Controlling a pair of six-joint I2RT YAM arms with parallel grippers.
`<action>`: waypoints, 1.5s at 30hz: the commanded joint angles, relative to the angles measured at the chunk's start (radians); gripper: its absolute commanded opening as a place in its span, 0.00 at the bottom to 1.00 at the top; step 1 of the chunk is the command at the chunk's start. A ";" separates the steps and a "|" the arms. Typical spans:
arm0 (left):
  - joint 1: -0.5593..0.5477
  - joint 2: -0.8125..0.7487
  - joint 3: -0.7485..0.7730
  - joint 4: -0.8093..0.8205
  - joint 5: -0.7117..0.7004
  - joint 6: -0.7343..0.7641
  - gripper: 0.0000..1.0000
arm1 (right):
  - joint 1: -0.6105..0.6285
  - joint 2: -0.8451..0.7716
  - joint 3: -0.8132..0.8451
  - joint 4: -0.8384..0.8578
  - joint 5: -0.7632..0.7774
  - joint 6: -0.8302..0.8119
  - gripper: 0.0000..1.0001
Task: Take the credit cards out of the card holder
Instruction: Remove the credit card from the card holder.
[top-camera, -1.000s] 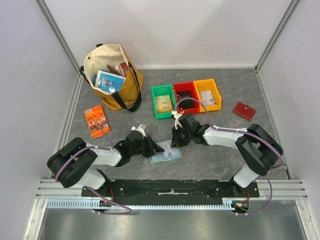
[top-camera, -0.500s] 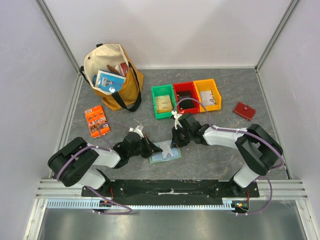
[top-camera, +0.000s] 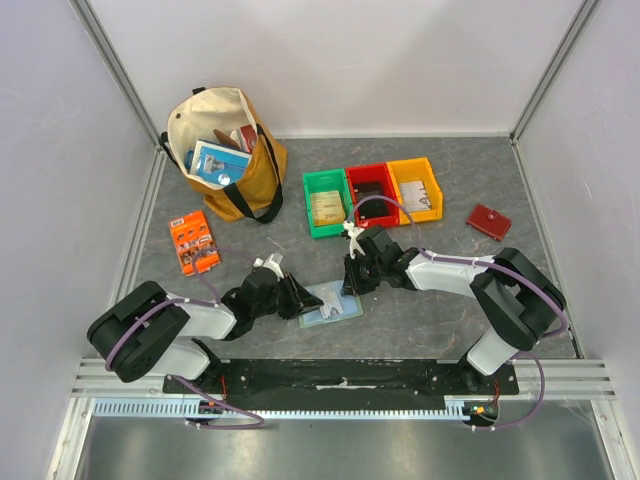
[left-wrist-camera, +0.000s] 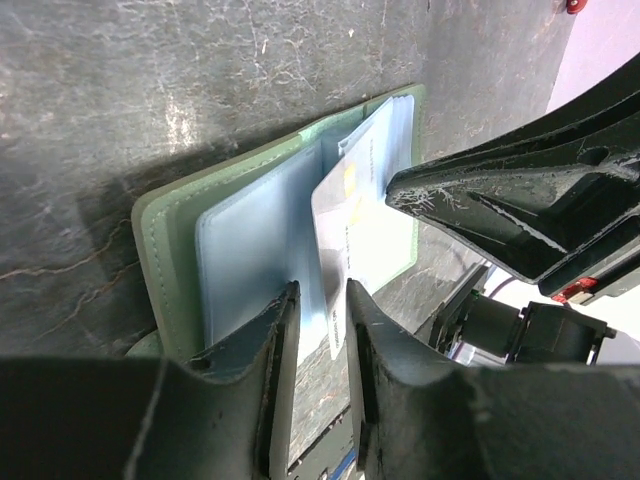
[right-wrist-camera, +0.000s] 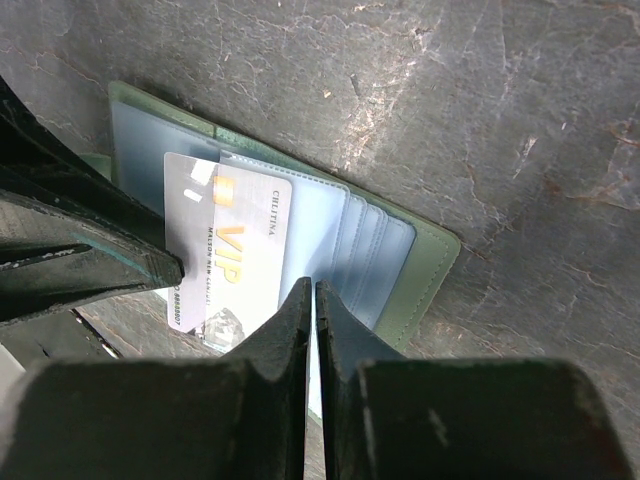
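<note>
On open card holder (right-wrist-camera: 432, 252), L fingers (left-wrist-camera: 275, 365) slightly open at VIP card (right-wrist-camera: 235, 265); R fingers (right-wrist-camera: 285, 345) pressed together

Left end effector (left-wrist-camera: 320, 298) is slightly open at card (left-wrist-camera: 345, 225) over open card holder (left-wrist-camera: 168, 255)

Light is bright and even overhead; my left gripper (left-wrist-camera: 320, 300) blurs near the lens, soft shadow just ahead of it.

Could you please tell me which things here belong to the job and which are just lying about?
Job: card holder, card, left gripper, right gripper.
Lying about: tote bag, orange packet, green bin, red bin, yellow bin, red wallet.
</note>
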 joint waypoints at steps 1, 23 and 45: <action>0.009 0.036 0.030 0.011 -0.008 0.017 0.34 | -0.001 0.022 -0.023 -0.056 0.024 -0.017 0.10; 0.027 -0.249 -0.067 -0.183 -0.063 0.006 0.02 | -0.006 0.013 -0.020 -0.058 0.041 -0.014 0.09; 0.027 -0.867 0.054 -0.378 -0.333 0.040 0.02 | 0.006 -0.441 -0.106 0.335 0.095 0.389 0.77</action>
